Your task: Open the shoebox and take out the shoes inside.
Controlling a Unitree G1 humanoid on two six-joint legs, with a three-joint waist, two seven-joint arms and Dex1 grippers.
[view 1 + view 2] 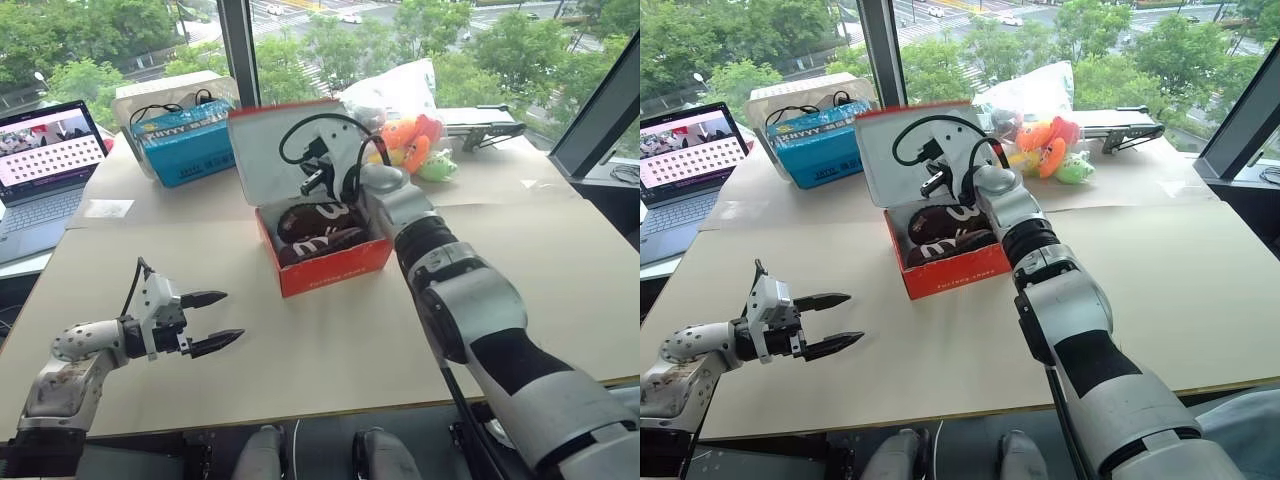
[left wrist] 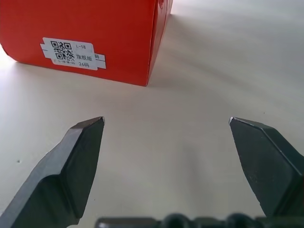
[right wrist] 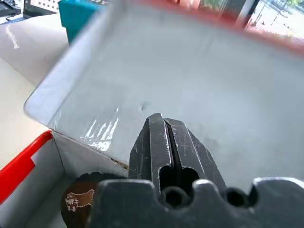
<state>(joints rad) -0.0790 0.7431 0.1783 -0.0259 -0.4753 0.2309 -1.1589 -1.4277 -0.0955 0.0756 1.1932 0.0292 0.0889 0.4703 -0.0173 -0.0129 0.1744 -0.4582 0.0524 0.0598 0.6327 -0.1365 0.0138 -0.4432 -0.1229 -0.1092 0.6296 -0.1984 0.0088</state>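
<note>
The red shoebox (image 1: 335, 268) stands open at the table's middle, its lid (image 1: 262, 160) raised upright with the pale inside facing me. Two dark brown shoes (image 1: 320, 232) with white markings lie side by side inside it. My right gripper (image 3: 164, 122) is shut, reaching over the shoes with its tips against the inside of the lid; one shoe (image 3: 78, 202) shows just below it. My left gripper (image 1: 232, 316) hovers open over the table at the front left, empty, pointing toward the box's red end wall (image 2: 95, 33), a short way from it.
A blue box (image 1: 185, 145) with cables on top and a laptop (image 1: 45, 160) sit at the back left. Orange and green plush toys (image 1: 415, 142), a plastic bag (image 1: 400, 88) and a long grey stand with dark ends lie behind the shoebox on the right.
</note>
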